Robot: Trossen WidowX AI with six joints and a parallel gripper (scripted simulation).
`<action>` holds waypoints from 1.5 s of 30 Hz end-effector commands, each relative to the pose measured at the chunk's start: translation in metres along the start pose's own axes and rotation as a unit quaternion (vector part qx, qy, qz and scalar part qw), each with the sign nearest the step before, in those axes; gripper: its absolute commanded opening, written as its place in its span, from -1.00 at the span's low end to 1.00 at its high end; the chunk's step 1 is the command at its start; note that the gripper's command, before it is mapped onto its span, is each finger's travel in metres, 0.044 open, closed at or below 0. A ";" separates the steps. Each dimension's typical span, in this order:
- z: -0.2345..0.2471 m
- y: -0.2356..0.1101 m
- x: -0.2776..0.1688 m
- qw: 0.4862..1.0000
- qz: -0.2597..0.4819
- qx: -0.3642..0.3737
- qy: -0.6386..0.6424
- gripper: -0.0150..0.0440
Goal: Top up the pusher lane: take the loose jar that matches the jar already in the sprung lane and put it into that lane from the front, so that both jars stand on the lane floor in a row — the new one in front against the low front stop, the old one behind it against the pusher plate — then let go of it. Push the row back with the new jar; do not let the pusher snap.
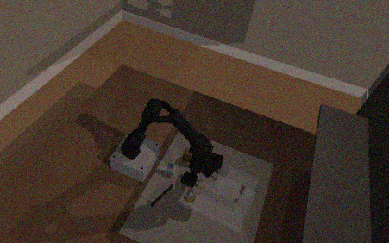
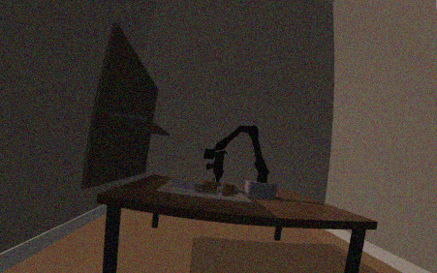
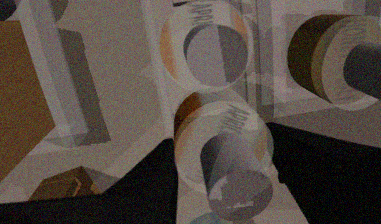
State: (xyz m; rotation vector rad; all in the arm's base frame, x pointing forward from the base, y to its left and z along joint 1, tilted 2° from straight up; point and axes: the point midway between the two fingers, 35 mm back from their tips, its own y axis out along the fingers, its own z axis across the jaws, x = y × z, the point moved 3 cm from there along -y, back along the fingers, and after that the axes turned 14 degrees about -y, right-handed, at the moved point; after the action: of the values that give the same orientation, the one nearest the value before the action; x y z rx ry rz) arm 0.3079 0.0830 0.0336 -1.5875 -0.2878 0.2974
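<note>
The gripper (image 3: 226, 165) is clamped on the loose jar (image 3: 218, 135), held directly in front of the jar in the lane (image 3: 208, 47); both line up along the lane's long axis, so the push runs straight back.

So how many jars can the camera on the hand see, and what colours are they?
Orange jars: 2, the held orange jar and the orange jar ahead
Dark olive jars: 1
Total: 3
</note>
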 end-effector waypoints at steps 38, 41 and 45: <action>-0.007 -0.007 0.024 1.000 -0.018 -0.004 0.000 -0.49; -0.007 -0.007 0.024 1.000 -0.018 -0.004 0.000 -0.49; -0.007 -0.007 0.024 1.000 -0.018 -0.004 0.000 -0.49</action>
State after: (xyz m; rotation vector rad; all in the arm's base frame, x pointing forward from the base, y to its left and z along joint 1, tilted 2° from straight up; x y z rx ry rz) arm 0.3236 0.0845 0.0360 -1.5872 -0.2898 0.2950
